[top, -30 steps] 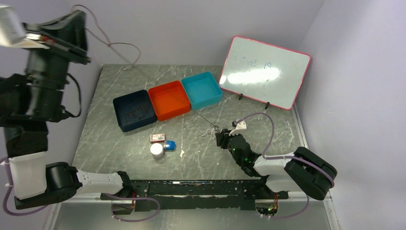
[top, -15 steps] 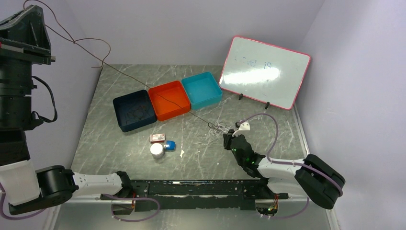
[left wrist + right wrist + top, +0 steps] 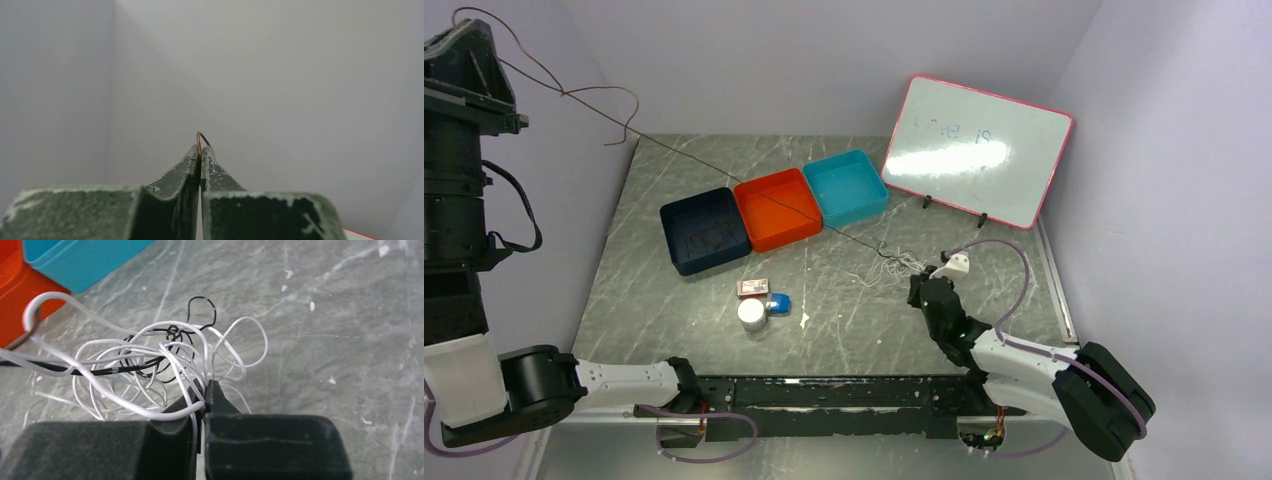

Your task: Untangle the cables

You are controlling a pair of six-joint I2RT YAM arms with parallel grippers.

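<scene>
1. Table [image 3: 674, 330]: grey marbled slab. The tangle lies on it right at the right jaws' tips.
2. Navy bin [image 3: 679, 262], orange bin [image 3: 776, 238] and teal bin [image 3: 876, 192]: in a row beyond the right jaws and off to their left. Probably sorting targets.
3. Left gripper [image 3: 200, 152]: jaws together, clamped on a thin copper-brown wire [image 3: 201, 135] that arcs out just above the tips. The arm is raised well clear of the table. My read is that it's hauling one cable out under tension.
4. Right gripper [image 3: 204, 392]: jaws together, pinching a white strand at the near edge of the tangle. It's likely the anchor, so the knot doesn't drag toward the left jaws.
5. Cables [image 3: 150, 360]: the knot is directly ahead of the right jaws, touching them. It's mostly loose, overlapping white loops, with a black cable threaded through the middle and a small black loop on the far side.
6. Taut strand [image 3: 694, 164]: runs straight from the knot, over the orange bin, up toward the left jaws, with slack squiggles near them. Can't tell which cable in the knot it joins.
</scene>
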